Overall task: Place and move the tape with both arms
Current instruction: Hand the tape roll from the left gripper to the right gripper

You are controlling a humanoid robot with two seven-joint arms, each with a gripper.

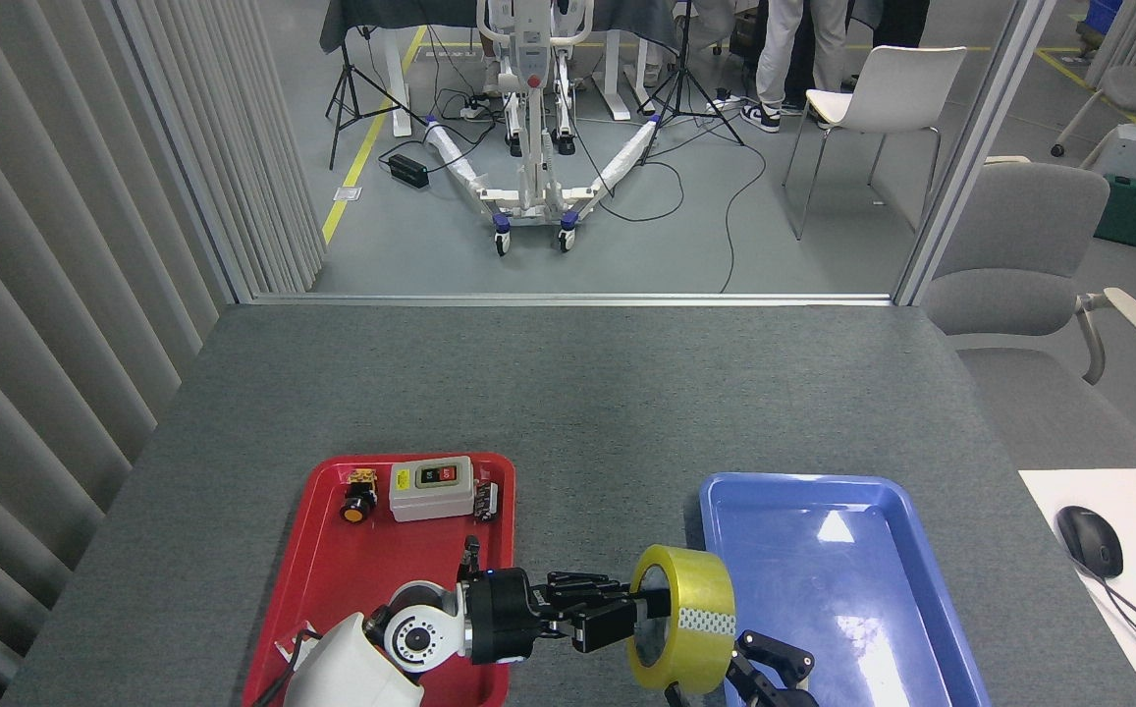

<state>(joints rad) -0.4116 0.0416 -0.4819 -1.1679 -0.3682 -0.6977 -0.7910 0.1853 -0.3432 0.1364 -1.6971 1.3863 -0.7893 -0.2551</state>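
Between the trays, left tool [641,617] clamped on upright yellow translucent tape [682,621], right tool [764,673] unclear.

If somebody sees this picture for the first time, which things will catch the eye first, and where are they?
First comes the yellow tape, held on edge by the left claw at the bottom centre, between the two trays. The red tray to its left holds a grey switch box, and the blue tray to its right looks empty. The right claw peeks in at the bottom edge, right beside the tape.
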